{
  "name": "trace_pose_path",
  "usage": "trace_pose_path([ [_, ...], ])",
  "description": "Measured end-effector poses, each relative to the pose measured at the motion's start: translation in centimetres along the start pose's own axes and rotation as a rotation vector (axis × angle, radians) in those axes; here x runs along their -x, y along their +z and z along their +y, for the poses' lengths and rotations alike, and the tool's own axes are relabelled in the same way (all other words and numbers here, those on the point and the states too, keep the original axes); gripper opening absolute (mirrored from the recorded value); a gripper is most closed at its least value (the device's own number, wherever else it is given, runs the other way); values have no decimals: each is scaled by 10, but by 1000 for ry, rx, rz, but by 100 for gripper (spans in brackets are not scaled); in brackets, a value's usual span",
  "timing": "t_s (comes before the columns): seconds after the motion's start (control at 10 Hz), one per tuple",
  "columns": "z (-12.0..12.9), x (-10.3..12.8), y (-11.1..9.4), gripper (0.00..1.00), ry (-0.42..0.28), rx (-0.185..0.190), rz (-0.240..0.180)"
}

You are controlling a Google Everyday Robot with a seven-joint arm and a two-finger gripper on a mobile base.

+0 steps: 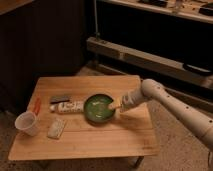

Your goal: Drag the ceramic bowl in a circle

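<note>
The ceramic bowl (99, 108) is a round, glossy dark-green bowl near the middle of the wooden table (80, 140). My gripper (114, 104) comes in from the right on a white arm (165, 100) and sits at the bowl's right rim, its tip reaching over the inside of the bowl.
A white cup (27, 123) stands at the table's left edge. A tube-like packet (67, 107) and a dark small item (59, 99) lie just left of the bowl, a pale packet (56, 128) in front of them, a red object (36, 105) farther left. Shelving stands behind.
</note>
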Motion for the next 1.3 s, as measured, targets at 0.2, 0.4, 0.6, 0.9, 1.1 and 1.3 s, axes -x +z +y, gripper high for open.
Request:
trace_pose_path([
  [0.2, 1, -1, -3, 80, -5, 17, 20],
  [0.4, 5, 1, 3, 80, -4, 21, 17],
  [0.6, 4, 3, 10, 80, -10, 25, 10],
  [0.9, 0, 1, 19, 80, -13, 19, -4],
  [1.1, 1, 1, 23, 80, -1, 13, -19],
  [1.3, 2, -1, 30, 80, 14, 4, -36],
])
